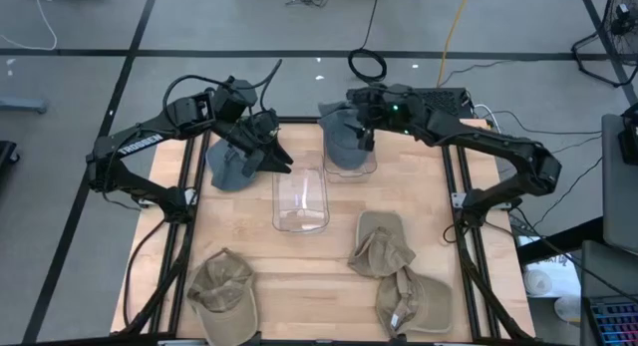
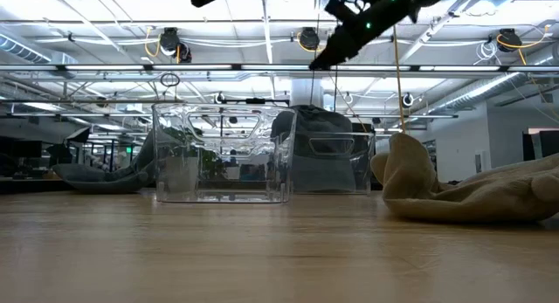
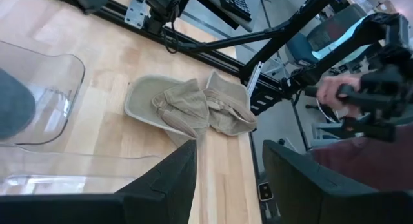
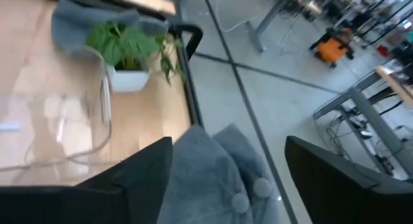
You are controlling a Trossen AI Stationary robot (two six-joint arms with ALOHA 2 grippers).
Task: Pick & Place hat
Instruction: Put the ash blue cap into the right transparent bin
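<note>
Two grey hats show. One grey hat (image 1: 231, 167) lies flat on the table's far left part. The other grey hat (image 1: 346, 147) (image 2: 325, 137) sits in the far clear bin (image 2: 354, 168). Three tan hats lie on the near half: (image 1: 221, 289), (image 1: 381, 248) (image 3: 188, 108), (image 1: 411, 304). My left gripper (image 1: 282, 157) (image 3: 229, 150) hangs open between the left grey hat and the empty clear bin (image 1: 301, 198). My right gripper (image 1: 362, 139) (image 4: 229, 146) (image 2: 319, 63) is open, just above the binned grey hat (image 4: 216, 175), whose top button faces it.
The two clear bins stand side by side at the table's middle. Black frame rails (image 1: 184, 216) run along the left and right sides. A person's hand (image 3: 335, 88) on a dark handle shows beyond the table's near edge. A potted plant (image 4: 129, 46) shows past the bin.
</note>
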